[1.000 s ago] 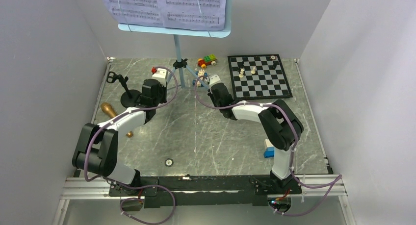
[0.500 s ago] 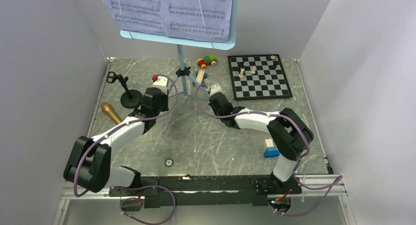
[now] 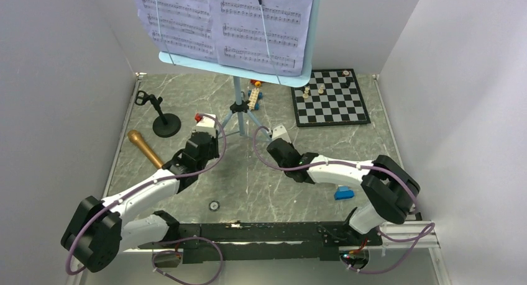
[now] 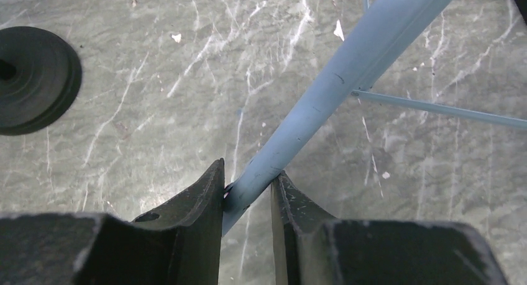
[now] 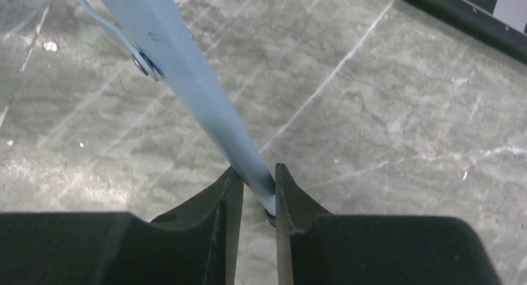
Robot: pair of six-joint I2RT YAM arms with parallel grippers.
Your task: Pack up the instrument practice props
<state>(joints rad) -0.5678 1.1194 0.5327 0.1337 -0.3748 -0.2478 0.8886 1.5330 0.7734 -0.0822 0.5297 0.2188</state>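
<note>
Moved since a second ago: music stand (image 3: 238,89), brought nearer the arm bases and a little to the right, with both arms drawn back alongside it. Its desk now overlaps the far-left corner of the chessboard (image 3: 339,108) in the overhead view. The microphone (image 3: 144,148) and mic stand (image 3: 166,125) lie where they did.

Surroundings.
- Chessboard: black-and-white, far right of the table (image 3: 248,173), a few pieces on it, just beyond the stand's right leg.
- Toy brick car (image 3: 255,83): mostly hidden behind the desk edge (only a scrap of colour shows).
- Yellow-and-blue brick piece (image 3: 253,99): just beside the pole, behind the hub.
- Mic stand: black, round base, upright, left of the music stand and apart from its left leg.
- Microphone: gold-brown, lying on the table, its near end by the left arm.
- Blue-and-white brick (image 3: 341,190): close against the right forearm.
- Small round disc (image 3: 214,205): near the front edge.

Task item.
- Music stand: light blue, tripod legs spread from a black hub, pole upright, desk high at the top of the overhead view.
- Sheet-music pages (image 3: 186,18): two white sheets printed with staves, side by side on the desk; a thin light-blue bar with a dark tip crosses the right one.

Grip.
- Left gripper (image 4: 248,184): jaws nearly closed, pinching the tip of the left leg.
- Right gripper (image 5: 256,180): likewise narrowed, clamped on the tip of the right leg.
- Whether any foot touches the table cannot be told.
</note>
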